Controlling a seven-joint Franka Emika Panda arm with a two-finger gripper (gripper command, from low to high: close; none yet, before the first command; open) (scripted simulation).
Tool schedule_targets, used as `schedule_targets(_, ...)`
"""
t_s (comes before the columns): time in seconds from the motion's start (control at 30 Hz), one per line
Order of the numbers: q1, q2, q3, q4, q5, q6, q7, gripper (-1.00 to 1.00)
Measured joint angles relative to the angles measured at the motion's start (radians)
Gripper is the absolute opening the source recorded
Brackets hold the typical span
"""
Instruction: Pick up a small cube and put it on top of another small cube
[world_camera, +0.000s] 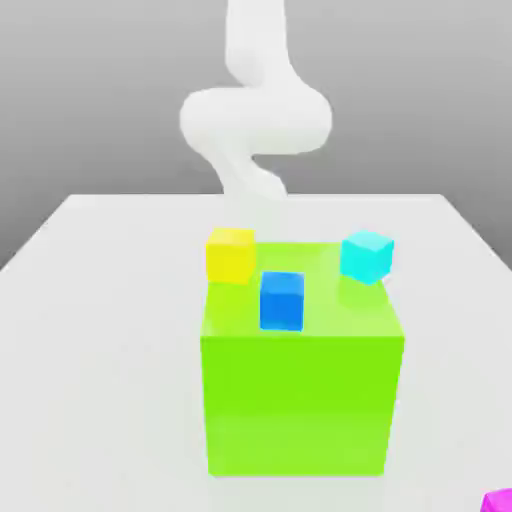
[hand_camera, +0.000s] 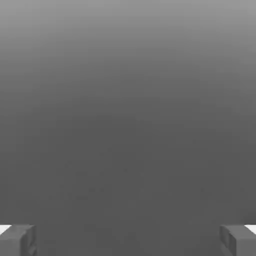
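Magenta small cube (world_camera: 499, 502) sitting at 5 o'clock corner of exterior view, on counter (world_camera: 100, 330), well apart from lime cube (world_camera: 300, 400). Blue cube (world_camera: 282, 300), yellow cube (world_camera: 231, 254), cyan cube (world_camera: 366, 255) resting atop lime. Claw (hand_camera: 128, 240) standing wide, gripping nothing, likely readying for approach.

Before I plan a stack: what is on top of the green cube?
On the green cube I see a blue cube. Yellow and cyan cubes show at its far edge; their bases rest on it too.

Magenta small cube (world_camera: 498, 501); lime-green big cube (world_camera: 300, 390).
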Motion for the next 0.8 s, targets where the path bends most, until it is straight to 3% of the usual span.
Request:
schedule_targets(0.47,0.006,0.512,0.183,0.106,-0.111,0.079,0.171,0.0)
schedule_targets(0.8,0.095,0.877,0.234,0.182,-0.209,0.132,0.306,0.0)
